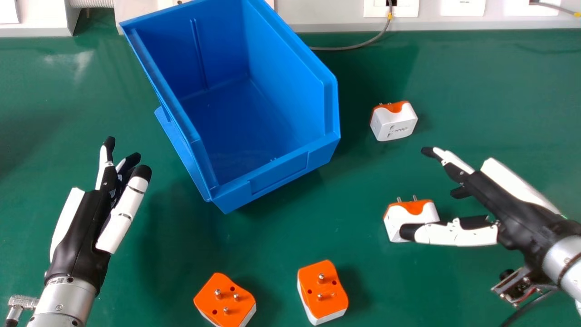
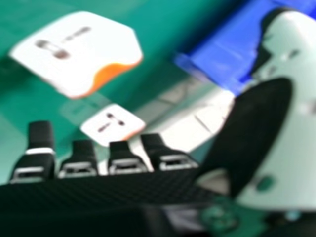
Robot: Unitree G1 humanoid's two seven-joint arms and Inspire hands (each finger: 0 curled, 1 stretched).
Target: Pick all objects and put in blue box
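Head view: your right hand is hovering with fingers nearly straight, gripping nothing.
Its thumb is overlapping the near plug; whether they're touching, you can't tell. Farther out, the far plug is sitting beside the box, while the middle plug and left plug are lying pins up nearer you. Your left hand is waiting open at the left. If you're closing with the thumb leading, you're risking shoving the near plug sideways or tipping it. Should you be pinching off-centre, the smooth casing may be twisting free. Swinging low toward the box, you may be clipping the far plug or catching the box wall.
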